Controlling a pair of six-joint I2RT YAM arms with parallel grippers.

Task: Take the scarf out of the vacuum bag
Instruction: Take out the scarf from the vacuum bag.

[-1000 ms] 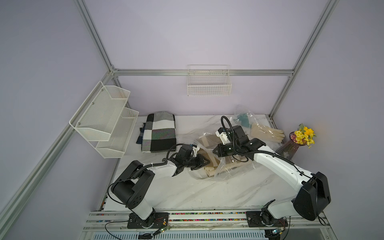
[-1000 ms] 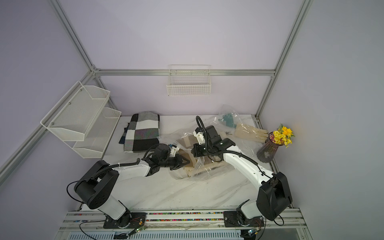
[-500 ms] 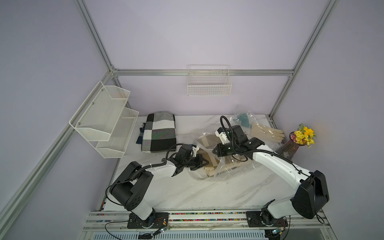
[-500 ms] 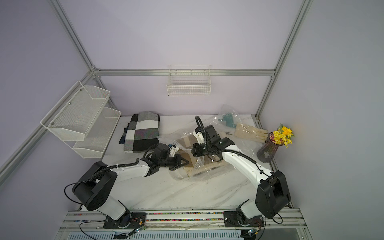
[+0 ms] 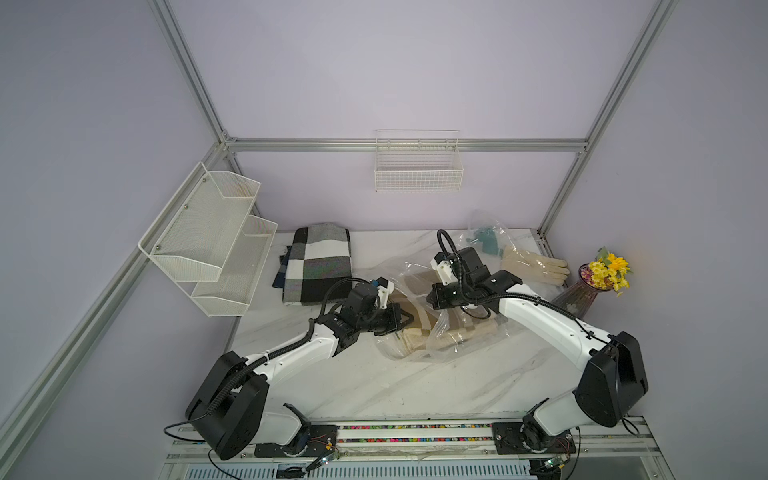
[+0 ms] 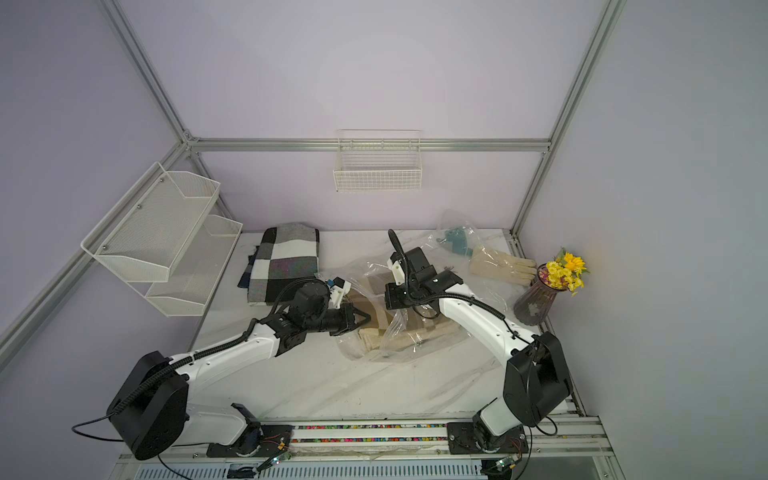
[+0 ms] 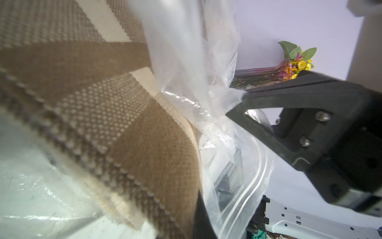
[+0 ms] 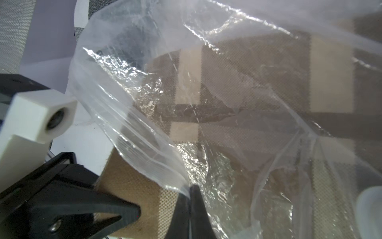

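Observation:
The vacuum bag, crinkly clear plastic, lies mid-table with its mouth facing my left arm. Inside it is the scarf, tan with cream checks. My left gripper reaches into the mouth and is shut on the scarf's near edge; one black finger shows beside the fabric. My right gripper is shut on the bag's upper lip and holds it raised over the scarf. A white round cap shows at the picture's edge.
A folded black-and-white checked cloth lies at the back left. At the back right are a small clear bag with a teal item, cream gloves and a vase of yellow flowers. Wire shelves hang on the left wall.
My left gripper's jaws have closed on the scarf inside the bag mouth. The left gripper has risen a little, the right arm has hardly moved, and the right gripper still holds the bag's lip.

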